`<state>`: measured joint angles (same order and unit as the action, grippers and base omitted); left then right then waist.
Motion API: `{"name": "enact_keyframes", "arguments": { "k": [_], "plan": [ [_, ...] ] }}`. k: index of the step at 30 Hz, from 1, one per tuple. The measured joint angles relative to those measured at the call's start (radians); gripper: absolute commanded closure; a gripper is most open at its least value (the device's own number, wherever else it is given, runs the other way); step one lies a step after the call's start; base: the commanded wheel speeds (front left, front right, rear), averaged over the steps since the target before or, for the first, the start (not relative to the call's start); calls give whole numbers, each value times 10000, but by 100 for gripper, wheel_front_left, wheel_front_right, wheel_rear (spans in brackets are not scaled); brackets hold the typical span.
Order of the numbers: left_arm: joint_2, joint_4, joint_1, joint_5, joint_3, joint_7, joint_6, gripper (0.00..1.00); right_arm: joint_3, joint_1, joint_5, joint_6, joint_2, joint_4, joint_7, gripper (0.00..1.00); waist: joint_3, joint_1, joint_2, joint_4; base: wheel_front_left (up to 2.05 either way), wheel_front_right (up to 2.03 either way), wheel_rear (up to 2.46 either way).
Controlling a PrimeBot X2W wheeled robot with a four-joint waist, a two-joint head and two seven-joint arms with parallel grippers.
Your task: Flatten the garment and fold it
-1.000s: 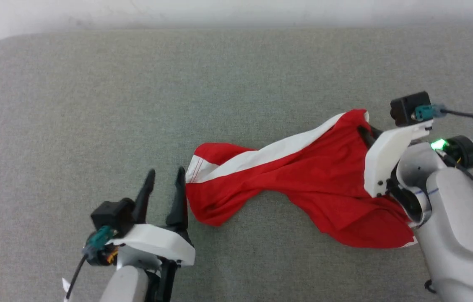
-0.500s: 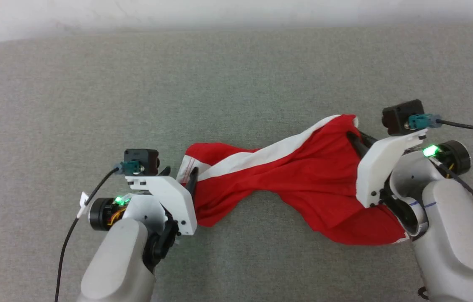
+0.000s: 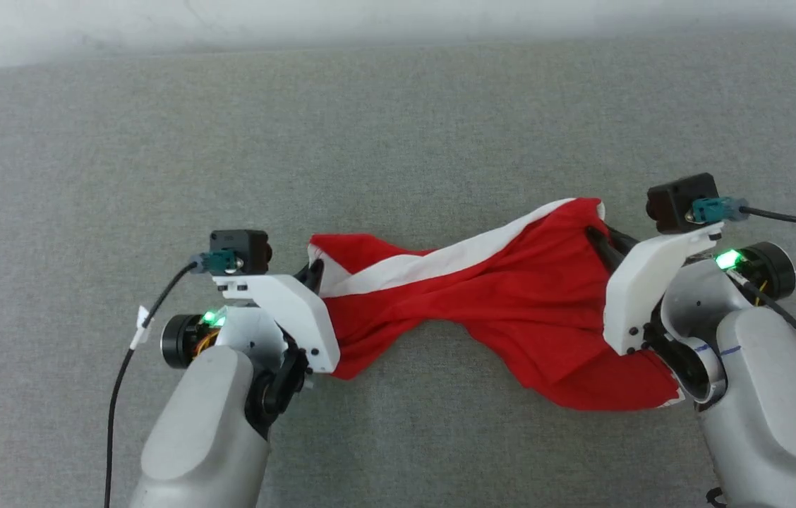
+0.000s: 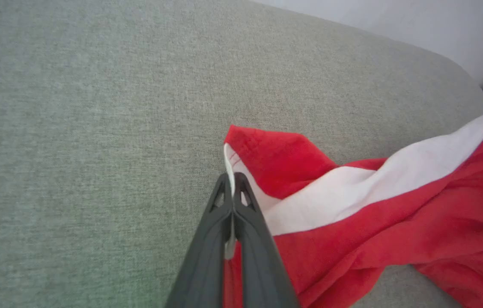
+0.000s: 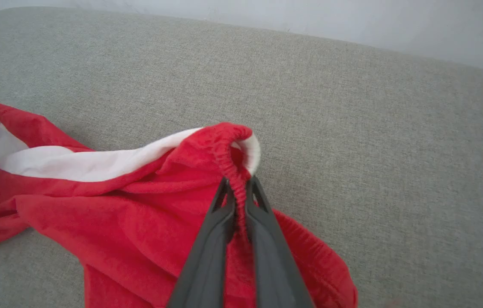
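grey fabric surface (image 3: 398, 141) under everything. the garment (image 3: 497, 303) lies twisted across it between my arms. my left gripper (image 4: 233, 182) is pinched on the white-striped hem end, my right gripper (image 5: 237, 186) clamped on the gathered waistband.

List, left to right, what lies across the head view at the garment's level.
left arm's camera → left pincer, shut on the hem → garment → right pincer, shut on the waistband → right arm's camera

Left wrist view's edge cuts off the garment (image 4: 395, 222)
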<state>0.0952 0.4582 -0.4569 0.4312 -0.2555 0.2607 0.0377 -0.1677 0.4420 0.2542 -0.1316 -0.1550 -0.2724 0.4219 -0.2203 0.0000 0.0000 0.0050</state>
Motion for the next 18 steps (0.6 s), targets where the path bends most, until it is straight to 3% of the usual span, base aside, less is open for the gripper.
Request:
{"name": "enact_keyframes", "arguments": {
  "k": [8,12,18],
  "plan": [
    [48,-1122,-672,769,472,130,-196,100,360,500,1346,0,33,445,453,100,193,0,0,126,0,0,0],
    [489,-1310,-2168,533,491,545,-203,100,514,1924,2180,0,67,468,832,100,76,0,0,68,0,0,0],
    [1012,-849,-4867,169,708,652,-184,100,514,4880,2514,0,171,-389,836,100,-317,1,0,-110,0,0,0]
  ]
}}
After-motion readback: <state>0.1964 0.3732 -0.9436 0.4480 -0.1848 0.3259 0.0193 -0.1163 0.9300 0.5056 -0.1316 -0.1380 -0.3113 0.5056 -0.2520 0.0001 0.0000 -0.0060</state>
